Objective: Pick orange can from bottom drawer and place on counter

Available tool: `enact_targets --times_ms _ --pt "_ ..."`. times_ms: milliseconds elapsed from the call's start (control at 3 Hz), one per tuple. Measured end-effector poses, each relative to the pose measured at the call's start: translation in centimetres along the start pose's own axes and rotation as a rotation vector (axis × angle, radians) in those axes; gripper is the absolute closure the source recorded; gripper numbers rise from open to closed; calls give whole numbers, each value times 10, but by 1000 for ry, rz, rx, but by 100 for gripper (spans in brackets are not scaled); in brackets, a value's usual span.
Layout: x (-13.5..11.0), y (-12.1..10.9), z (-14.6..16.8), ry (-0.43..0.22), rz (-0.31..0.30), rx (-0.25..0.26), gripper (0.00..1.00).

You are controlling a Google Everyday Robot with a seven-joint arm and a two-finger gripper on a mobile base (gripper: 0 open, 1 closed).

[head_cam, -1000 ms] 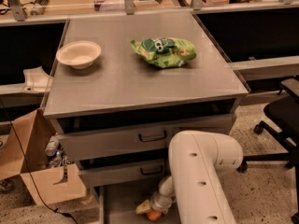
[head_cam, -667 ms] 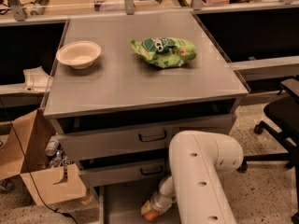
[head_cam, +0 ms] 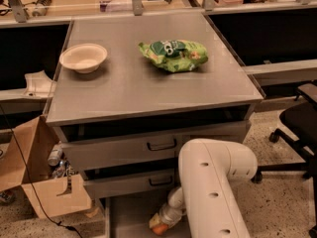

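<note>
The orange can (head_cam: pixel 159 228) shows as a small round orange object low in the open bottom drawer (head_cam: pixel 130 217), near its middle. My gripper (head_cam: pixel 160 223) reaches down into the drawer from under my white arm (head_cam: pixel 210 187) and sits right at the can. The arm hides little of the gripper. The counter (head_cam: pixel 148 83) is the grey metal cabinet top above the drawers.
A white bowl (head_cam: pixel 83 57) and a green snack bag (head_cam: pixel 173 55) lie on the counter. Two closed grey drawers with black handles (head_cam: pixel 161 145) sit above the open one. A cardboard box (head_cam: pixel 37 175) stands at the left, a black office chair (head_cam: pixel 297 128) at the right.
The gripper end and the orange can sit in about the same place in the drawer as a second ago. Nothing on the counter has moved.
</note>
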State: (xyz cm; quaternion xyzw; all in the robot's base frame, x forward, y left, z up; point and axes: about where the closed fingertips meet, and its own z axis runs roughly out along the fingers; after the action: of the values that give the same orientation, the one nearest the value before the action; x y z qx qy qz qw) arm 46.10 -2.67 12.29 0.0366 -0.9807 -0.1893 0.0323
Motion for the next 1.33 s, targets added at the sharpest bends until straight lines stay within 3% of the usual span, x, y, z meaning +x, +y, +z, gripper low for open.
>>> enact_targets --times_ms 333,667,1333 --pt "0 0 0 0 0 0 100" --pt "5 -4 -3 -1 4 -9 100" --pt "25 -28 -41 -44 39 -8 100"
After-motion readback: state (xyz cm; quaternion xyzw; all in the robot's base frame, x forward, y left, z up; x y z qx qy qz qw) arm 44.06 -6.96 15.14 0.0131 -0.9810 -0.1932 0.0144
